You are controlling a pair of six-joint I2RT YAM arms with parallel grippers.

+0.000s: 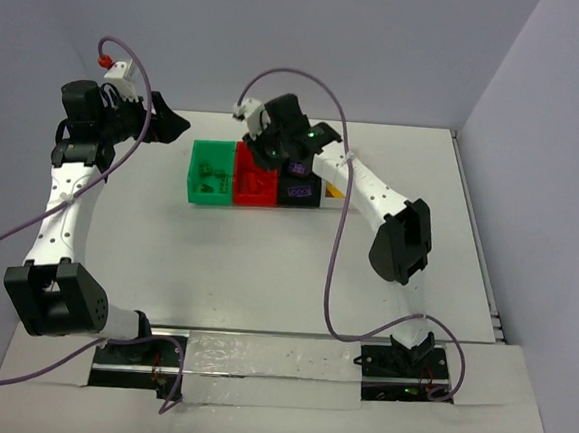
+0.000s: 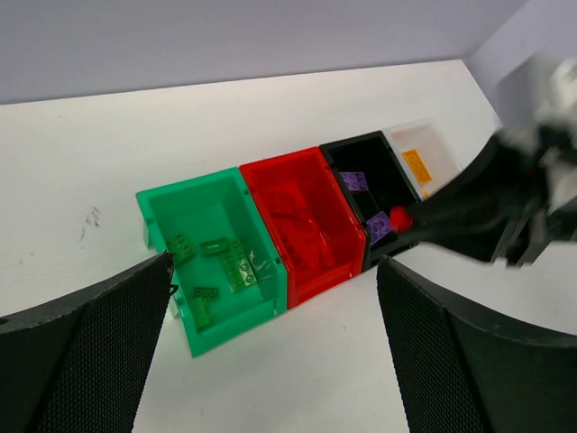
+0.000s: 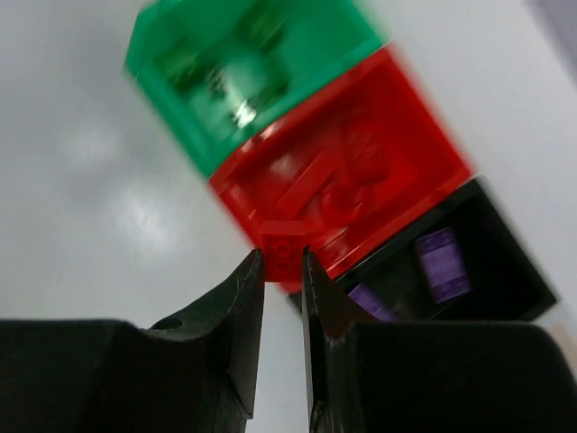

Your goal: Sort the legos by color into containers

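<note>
The containers sit in a joined row: green bin [image 1: 209,196], red bin [image 1: 254,200], black bin [image 1: 298,202], and a clear white bin [image 2: 431,137] at the end. Several green legos [image 2: 225,262] lie in the green bin [image 2: 185,194]. Purple legos [image 2: 354,180] lie in the black bin [image 2: 335,155], and an orange one [image 2: 416,167] in the clear bin. My right gripper [image 3: 282,262] hovers over the red bin [image 3: 406,212], shut on a small red brick [image 3: 284,251]. My left gripper [image 2: 275,352] hangs open and empty left of the green bin.
The bins stand near the back wall, mid-table. The right arm [image 1: 372,188] reaches over the clear and black bins, and its purple cable [image 1: 333,270] trails across the table. The table's right edge [image 1: 478,241] lies beyond it.
</note>
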